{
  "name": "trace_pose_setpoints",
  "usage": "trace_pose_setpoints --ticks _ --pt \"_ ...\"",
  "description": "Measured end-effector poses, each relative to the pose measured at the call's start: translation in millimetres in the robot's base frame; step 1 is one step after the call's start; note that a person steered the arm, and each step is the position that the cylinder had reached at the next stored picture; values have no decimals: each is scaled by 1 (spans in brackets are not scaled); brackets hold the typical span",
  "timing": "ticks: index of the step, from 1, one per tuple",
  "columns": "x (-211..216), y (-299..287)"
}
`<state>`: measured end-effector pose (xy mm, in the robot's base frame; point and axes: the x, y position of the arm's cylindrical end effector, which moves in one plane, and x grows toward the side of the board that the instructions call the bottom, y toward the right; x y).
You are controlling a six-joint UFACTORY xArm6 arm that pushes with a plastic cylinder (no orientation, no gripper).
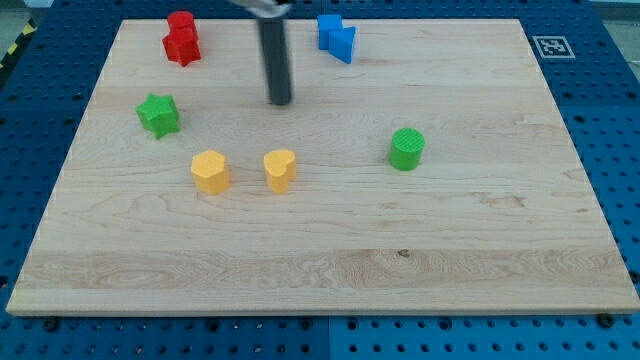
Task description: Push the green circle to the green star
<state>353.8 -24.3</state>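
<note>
The green circle (407, 148) stands right of the board's middle. The green star (158, 114) stands at the left side of the board. My tip (281, 101) touches the board in the upper middle, between the two green blocks and above the level of both. It is well left of the green circle and right of the green star, touching no block.
A yellow hexagon (210, 171) and a yellow heart (280, 170) stand below my tip. Two red blocks (181, 39) stand at the top left, and two blue blocks (336, 36) at the top middle. A marker tag (551, 46) lies off the board's top right corner.
</note>
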Motion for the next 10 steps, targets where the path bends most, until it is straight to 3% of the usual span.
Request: trace_pose_setpoints --ticks 3,4,5,6,8,10 --pt "50 255" --pt "90 258" --pt "107 223" --pt "107 222" --pt "109 140" --pt "109 111"
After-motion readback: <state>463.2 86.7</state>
